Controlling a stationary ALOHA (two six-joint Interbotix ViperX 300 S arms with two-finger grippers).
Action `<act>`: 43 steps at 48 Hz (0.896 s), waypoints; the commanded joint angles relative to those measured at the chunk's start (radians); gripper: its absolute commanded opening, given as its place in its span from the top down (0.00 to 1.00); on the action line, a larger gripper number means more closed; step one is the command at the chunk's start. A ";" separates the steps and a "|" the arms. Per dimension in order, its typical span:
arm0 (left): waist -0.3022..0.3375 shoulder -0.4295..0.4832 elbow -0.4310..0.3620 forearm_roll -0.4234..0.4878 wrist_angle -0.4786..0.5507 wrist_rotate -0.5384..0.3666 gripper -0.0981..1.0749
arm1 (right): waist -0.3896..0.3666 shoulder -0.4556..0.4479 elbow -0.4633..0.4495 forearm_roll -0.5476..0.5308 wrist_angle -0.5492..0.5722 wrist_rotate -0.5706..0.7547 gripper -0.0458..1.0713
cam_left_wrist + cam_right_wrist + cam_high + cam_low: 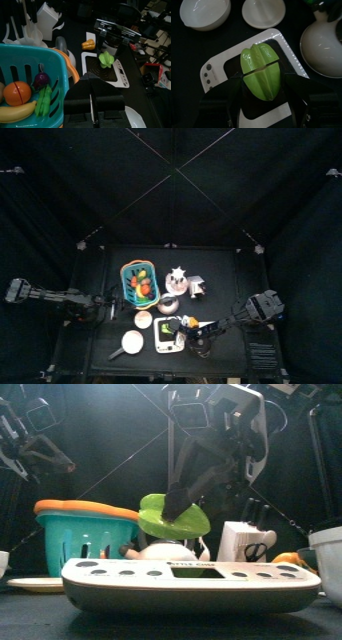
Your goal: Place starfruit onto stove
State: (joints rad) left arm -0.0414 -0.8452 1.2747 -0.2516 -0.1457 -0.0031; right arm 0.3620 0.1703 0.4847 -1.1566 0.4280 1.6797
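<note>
Currently the small yellow-green ridged plastic starfruit (260,71) is sitting between the two black jaws of the right pincer (262,80), which is gripping it by its flanks with the jaws spread wide around it. In the front view the fruit (173,515) is hanging clear above the white rounded-corner toy stove slab (191,585), not yet touching it; the wrist view is showing it over the slab's dark middle panel (238,75). To do the step well, the arm is probably best lowering straight down, keeping the fruit centred over the slab, and parting the jaws only once the fruit is resting flat, since its ridges could let it roll off an edge. Just beside the stove, a round white pot (326,45) and two pale bowls (204,13) are crowding the black desk (221,263), so sideways drift is risky. The left pincer (93,106) is resting near the teal basket (27,65); its jaws are closed together.
</note>
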 commanded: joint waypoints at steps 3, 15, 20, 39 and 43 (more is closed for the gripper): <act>0.002 0.003 -0.015 0.000 -0.005 0.000 0.94 | -0.006 -0.006 -0.015 -0.015 -0.028 0.000 0.34; 0.002 0.003 -0.015 0.000 -0.005 0.000 0.94 | -0.008 0.000 -0.009 -0.017 -0.041 0.002 0.33; 0.002 0.002 -0.014 0.000 -0.005 0.000 0.94 | -0.015 0.012 -0.008 -0.006 -0.044 0.003 0.33; 0.002 0.003 -0.014 0.000 -0.005 0.000 0.94 | -0.035 0.028 -0.005 0.020 -0.063 0.002 0.25; 0.002 0.003 -0.014 0.000 -0.005 0.000 0.94 | -0.035 0.028 -0.003 0.020 -0.063 0.003 0.22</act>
State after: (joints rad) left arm -0.0414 -0.8452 1.2747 -0.2516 -0.1457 -0.0031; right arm 0.3313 0.2163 0.4893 -1.1367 0.3682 1.6812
